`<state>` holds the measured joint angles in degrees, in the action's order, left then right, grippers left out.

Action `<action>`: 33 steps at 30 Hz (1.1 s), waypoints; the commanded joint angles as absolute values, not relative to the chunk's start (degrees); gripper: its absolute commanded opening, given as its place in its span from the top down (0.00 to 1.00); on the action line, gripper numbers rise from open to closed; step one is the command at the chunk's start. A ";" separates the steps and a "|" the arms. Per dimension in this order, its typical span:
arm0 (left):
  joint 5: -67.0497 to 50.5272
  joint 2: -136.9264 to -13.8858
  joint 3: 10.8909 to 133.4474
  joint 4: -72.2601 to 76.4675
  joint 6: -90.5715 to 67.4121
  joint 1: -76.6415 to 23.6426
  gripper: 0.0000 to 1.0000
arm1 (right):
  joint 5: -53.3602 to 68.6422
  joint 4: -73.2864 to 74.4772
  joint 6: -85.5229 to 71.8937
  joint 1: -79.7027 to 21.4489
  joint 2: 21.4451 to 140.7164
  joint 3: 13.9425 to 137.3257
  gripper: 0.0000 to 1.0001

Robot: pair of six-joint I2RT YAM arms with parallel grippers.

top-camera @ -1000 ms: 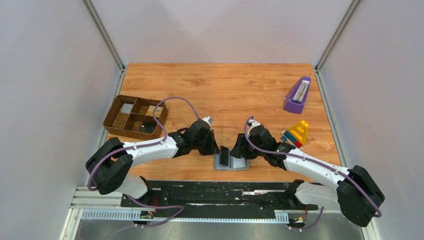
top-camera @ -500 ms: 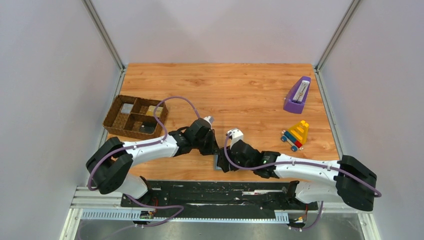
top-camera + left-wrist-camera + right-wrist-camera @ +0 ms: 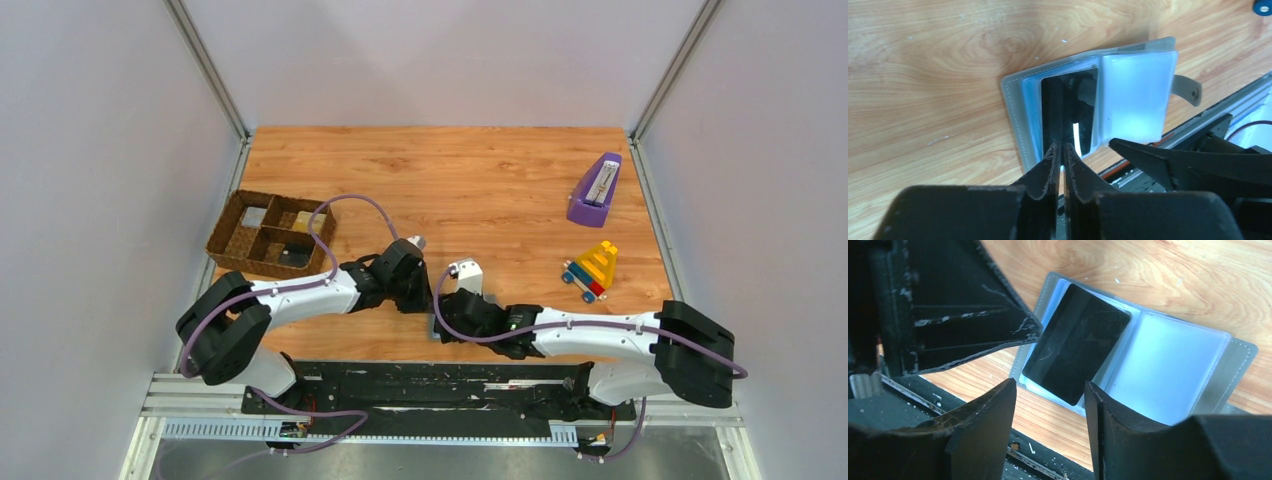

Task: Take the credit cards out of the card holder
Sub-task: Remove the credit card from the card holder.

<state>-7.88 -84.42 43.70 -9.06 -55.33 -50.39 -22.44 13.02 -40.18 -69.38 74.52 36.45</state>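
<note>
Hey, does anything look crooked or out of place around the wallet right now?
Yes: a black card sits askew, partly out of one pocket of the open card holder, its edges not lined up with the pocket. The left gripper is close to the card but not holding it. Nothing looks spilled or damaged.

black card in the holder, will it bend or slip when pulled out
The black card is probably stiff: its edges look straight though tilted out of the card holder. Its glossy face may slip in the left fingers. The light-looking holder could drag along.
</note>
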 commanded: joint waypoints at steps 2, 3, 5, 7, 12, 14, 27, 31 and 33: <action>-6.08 -84.29 44.12 -9.71 -52.13 -49.50 0.80 | -20.98 13.62 -45.90 -66.01 71.62 36.53 0.51; -6.56 -84.27 43.46 -8.18 -51.59 -49.25 0.76 | -20.18 13.58 -46.46 -65.02 71.37 36.21 0.53; -8.19 -84.75 42.86 -6.43 -50.91 -48.84 0.73 | -17.67 13.64 -47.68 -62.42 71.07 35.68 0.56; -9.59 -85.38 42.28 -5.00 -50.55 -48.36 0.71 | -15.68 13.58 -48.82 -60.16 70.73 35.08 0.56; -11.18 -86.17 41.06 -2.50 -49.96 -48.08 0.63 | -12.91 12.57 -49.33 -56.99 70.42 34.01 0.58; -11.90 -86.60 40.78 -1.57 -49.82 -48.01 0.61 | -11.36 11.31 -49.50 -56.09 70.81 33.40 0.59; -14.43 -88.72 39.27 3.23 -50.53 -47.99 0.63 | -7.37 5.54 -49.69 -54.16 74.65 31.03 0.67; -15.07 -89.44 39.01 4.11 -50.69 -47.99 0.63 | -5.66 2.81 -49.69 -53.92 75.44 29.46 0.70; -15.19 -89.85 39.02 4.18 -50.59 -47.93 0.63 | -5.02 1.99 -49.75 -53.63 75.30 29.02 0.71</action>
<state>-14.57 -89.03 39.20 1.50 -51.07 -48.18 -6.92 6.83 -49.12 -54.17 75.11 29.91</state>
